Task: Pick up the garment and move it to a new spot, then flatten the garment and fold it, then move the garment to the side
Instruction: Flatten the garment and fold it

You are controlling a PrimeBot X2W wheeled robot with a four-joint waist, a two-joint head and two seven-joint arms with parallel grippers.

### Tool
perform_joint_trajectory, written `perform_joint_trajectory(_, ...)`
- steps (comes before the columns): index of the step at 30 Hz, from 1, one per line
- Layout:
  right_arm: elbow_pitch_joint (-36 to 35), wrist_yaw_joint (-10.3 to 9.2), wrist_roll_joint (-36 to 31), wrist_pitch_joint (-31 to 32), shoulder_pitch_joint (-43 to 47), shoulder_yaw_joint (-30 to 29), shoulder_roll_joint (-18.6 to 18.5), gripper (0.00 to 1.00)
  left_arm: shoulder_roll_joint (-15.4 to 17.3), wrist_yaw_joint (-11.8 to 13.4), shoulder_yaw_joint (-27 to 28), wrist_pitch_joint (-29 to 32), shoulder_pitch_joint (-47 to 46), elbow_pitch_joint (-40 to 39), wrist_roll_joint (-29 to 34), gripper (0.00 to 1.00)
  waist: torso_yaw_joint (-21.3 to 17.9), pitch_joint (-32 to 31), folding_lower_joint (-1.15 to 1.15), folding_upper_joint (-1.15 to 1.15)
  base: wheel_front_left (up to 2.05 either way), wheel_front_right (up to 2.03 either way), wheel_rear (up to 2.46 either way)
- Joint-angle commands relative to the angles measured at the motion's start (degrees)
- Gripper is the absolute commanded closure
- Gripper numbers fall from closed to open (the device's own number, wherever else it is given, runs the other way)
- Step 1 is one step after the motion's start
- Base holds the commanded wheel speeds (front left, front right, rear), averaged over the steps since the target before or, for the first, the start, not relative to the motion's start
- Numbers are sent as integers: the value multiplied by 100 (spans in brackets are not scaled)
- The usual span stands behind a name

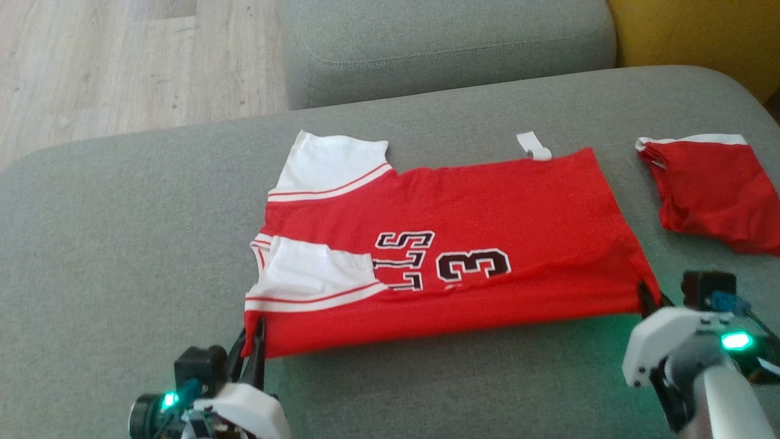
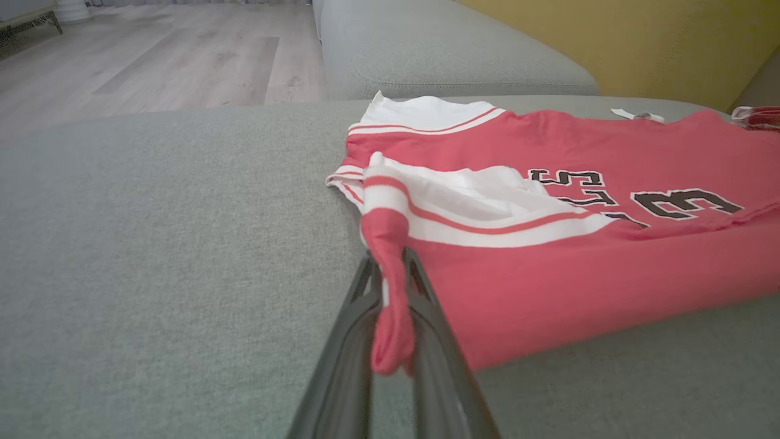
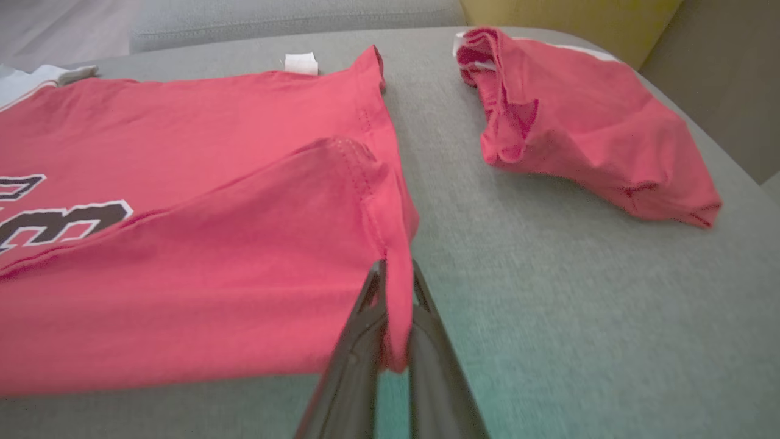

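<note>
The garment (image 1: 475, 244) is a red jersey with white sleeves and black lettering, spread across the grey cushion with its collar end to the left. My left gripper (image 1: 256, 335) is shut on its near left corner, where red cloth (image 2: 390, 305) is pinched between the dark fingers (image 2: 439, 341). At the near right corner, the hem (image 3: 393, 292) is clamped in my right gripper (image 1: 647, 297), which is also shut. The near edge of the garment (image 3: 183, 286) is lifted a little off the cushion between the two grips.
A second red garment (image 1: 713, 189) with a white band lies crumpled at the right of the cushion (image 1: 122, 244). A grey backrest cushion (image 1: 451, 49) stands behind, a yellow surface (image 1: 701, 30) at the far right, and wooden floor (image 1: 122, 61) at the far left.
</note>
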Motion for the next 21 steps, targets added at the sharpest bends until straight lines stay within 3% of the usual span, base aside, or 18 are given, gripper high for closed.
perform_joint_trajectory(1, -397, -5, 92, 93, -6, 128, -32, 100, 132, 88, 283, -4, -122, -224, -29, 100, -9, -3, 1, 0, 0, 0, 0)
perform_joint_trajectory(10, -1227, -5, 400, 465, 587, 113, -32, 100, 110, 155, 132, 162, -14, -344, -3, 100, -29, 56, 1, 0, 0, 0, 0)
perform_joint_trajectory(11, -1273, -5, 425, 458, 604, 109, -32, 5, 116, 157, 104, 209, -28, -329, 10, 54, -30, 64, 1, 0, 0, 0, 0)
perform_joint_trajectory(12, -1300, -5, 480, 454, 614, 89, -32, 0, 108, 169, 100, 226, -39, -326, 5, 0, -32, 73, 1, 0, 0, 0, 0)
perform_joint_trajectory(17, -1508, -5, 609, 135, 536, 102, -32, 0, 94, 275, 209, 78, -167, -429, 4, 0, -39, 108, 1, 0, 0, 0, 0)
perform_joint_trajectory(21, -1700, -5, 742, -460, 407, 245, -32, 0, 68, 315, 432, -491, -348, -704, 12, 0, -40, 156, 1, 0, 0, 0, 0)
